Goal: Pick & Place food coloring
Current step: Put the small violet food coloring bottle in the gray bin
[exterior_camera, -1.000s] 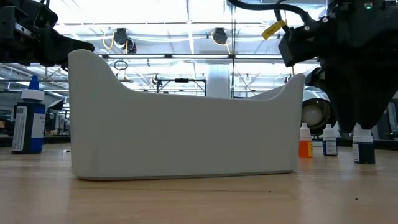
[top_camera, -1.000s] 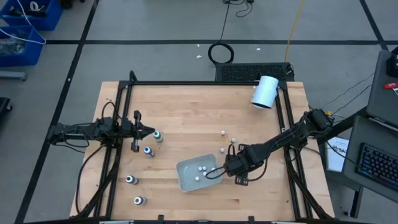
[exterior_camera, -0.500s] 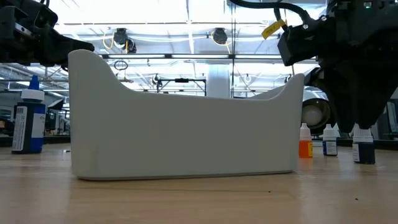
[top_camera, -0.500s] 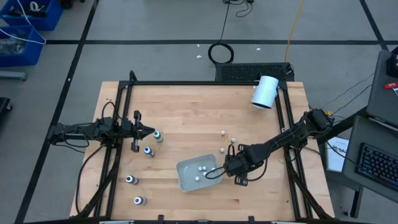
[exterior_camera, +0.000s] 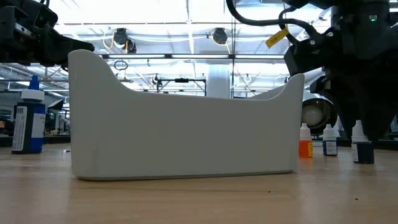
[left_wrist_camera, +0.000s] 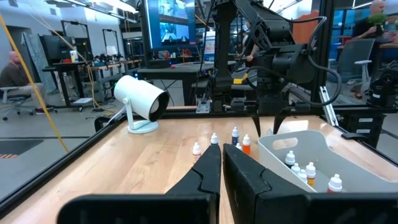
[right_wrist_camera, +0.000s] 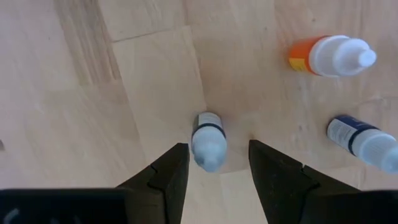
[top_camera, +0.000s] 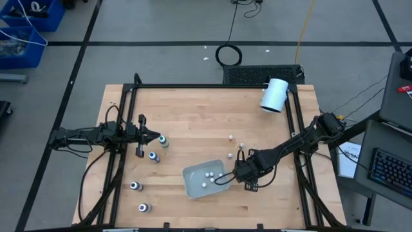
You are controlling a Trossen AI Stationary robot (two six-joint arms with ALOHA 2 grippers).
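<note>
Right of the tray (top_camera: pixel 193 183), my right gripper (right_wrist_camera: pixel 214 163) hangs, fingers apart, over a small dark bottle (right_wrist_camera: pixel 208 140); my left gripper (left_wrist_camera: pixel 221 163) waits, fingers together.

A robotics lab or workshop, to judge by rows of workbenches (left_wrist_camera: pixel 74 78), monitors (left_wrist_camera: pixel 171 28), office chairs (left_wrist_camera: pixel 364 62), more dark robot arms (left_wrist_camera: pixel 273 56), ceiling strip lights (exterior_camera: pixel 186 28) and seated people (left_wrist_camera: pixel 12 71).

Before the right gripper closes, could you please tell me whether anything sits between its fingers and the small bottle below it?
Nothing visible: the small bottle stands alone between the right gripper's open fingers.
</note>
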